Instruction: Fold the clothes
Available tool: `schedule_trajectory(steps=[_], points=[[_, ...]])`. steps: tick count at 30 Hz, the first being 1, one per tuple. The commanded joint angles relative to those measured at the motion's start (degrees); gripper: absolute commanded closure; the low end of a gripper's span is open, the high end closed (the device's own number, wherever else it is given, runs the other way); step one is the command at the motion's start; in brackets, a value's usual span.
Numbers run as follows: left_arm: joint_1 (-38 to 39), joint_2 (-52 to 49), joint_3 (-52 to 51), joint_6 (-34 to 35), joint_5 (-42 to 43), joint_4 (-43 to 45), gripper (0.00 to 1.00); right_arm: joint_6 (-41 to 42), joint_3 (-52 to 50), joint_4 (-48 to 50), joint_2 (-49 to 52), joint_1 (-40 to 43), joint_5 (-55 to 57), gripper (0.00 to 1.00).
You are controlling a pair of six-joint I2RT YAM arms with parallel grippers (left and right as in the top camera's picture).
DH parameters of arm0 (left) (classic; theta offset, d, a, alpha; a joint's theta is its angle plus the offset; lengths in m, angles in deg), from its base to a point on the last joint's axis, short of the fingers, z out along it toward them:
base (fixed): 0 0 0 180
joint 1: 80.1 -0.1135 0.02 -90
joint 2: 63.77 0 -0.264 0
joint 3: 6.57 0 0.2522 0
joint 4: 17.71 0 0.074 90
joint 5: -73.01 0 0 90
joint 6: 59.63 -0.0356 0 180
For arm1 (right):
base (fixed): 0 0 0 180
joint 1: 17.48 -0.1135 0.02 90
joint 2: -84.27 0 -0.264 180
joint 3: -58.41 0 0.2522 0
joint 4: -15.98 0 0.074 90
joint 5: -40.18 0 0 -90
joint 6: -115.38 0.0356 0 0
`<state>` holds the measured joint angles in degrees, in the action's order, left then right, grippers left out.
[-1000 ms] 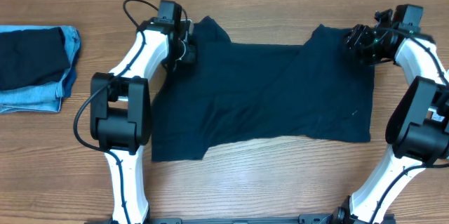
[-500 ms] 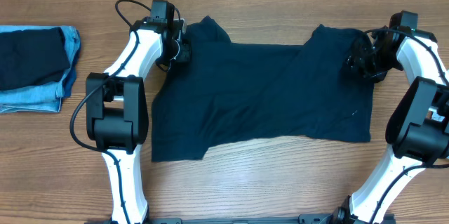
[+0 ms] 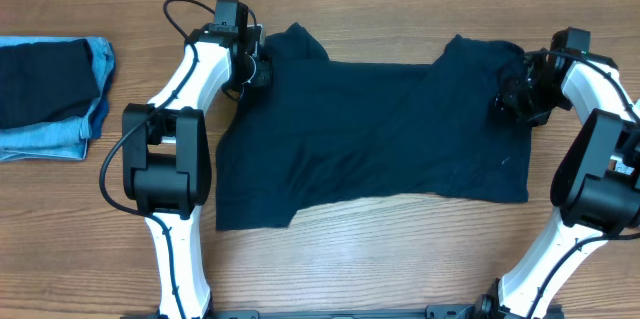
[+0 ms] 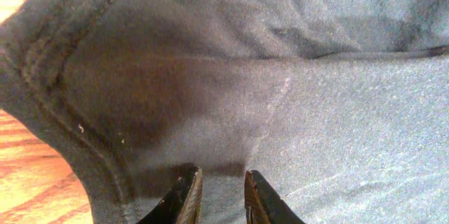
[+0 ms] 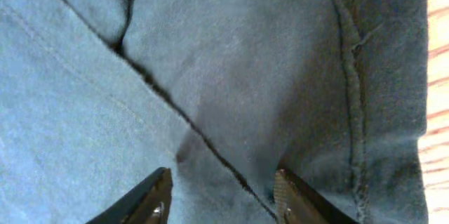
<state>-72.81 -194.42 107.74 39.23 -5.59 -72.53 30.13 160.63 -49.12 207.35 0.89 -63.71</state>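
A dark navy shirt [image 3: 380, 139] lies spread across the middle of the table, sleeves toward the far side. My left gripper [image 3: 255, 71] is low over its far left sleeve. In the left wrist view this gripper [image 4: 223, 190] has its jaws only narrowly apart, with flat cloth [image 4: 316, 97] showing in the gap and the sleeve hem curving to the left. My right gripper [image 3: 520, 101] is over the far right sleeve. Its jaws [image 5: 224, 196] stand wide apart just above the cloth [image 5: 105, 76], and a dark fold edge runs between them.
At the far left edge lies a folded stack: a dark navy piece [image 3: 45, 84] on top of light blue denim [image 3: 60, 141]. Bare wooden tabletop [image 3: 400, 259] surrounds the shirt. Both arms' bases stand at the near edge.
The right gripper has slid toward the near side along the right sleeve and its jaws have narrowed. The left gripper shifted slightly left, then stayed put. The shirt lies as before.
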Motion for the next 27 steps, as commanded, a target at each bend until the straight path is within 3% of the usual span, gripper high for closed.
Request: schedule_trajectory(steps=[1,6,9,11,16,19,24,27], points=[[-1.38,-0.28,-0.04,0.13,0.28,0.22,0.76,-0.37,-2.19,-2.43,0.46,-0.35,-3.56,0.58],[-2.69,-0.26,0.17,0.13,0.48,0.2,0.76,-2.4,-2.19,-6.64,0.37,-0.35,-6.32,0.71],[-3.45,-0.26,0.33,0.13,0.81,0.15,0.76,-3.1,-2.19,-8.2,0.0,-0.35,-6.6,0.73],[-3.65,-0.26,0.35,0.11,1.44,0.2,0.76,-3.08,-2.16,-7.28,-0.59,-0.26,-6.54,0.67],[-3.63,-0.26,0.35,-0.11,1.62,0.2,0.76,-2.95,-1.03,-1.53,-1.79,1.03,-5.9,0.66],[-3.65,-0.26,0.35,-0.09,1.62,0.22,0.76,-1.38,0.7,1.22,-1.79,1.68,-5.42,0.56],[-3.63,0.44,0.92,-1.33,3.56,-1.55,0.82,-0.76,4.13,-0.57,-2.27,1.9,-8.94,0.5],[-3.65,2.89,3.28,-5.25,2.8,-4.0,0.79,-2.01,6.82,-1.36,-4.44,1.9,-9.2,0.45]])
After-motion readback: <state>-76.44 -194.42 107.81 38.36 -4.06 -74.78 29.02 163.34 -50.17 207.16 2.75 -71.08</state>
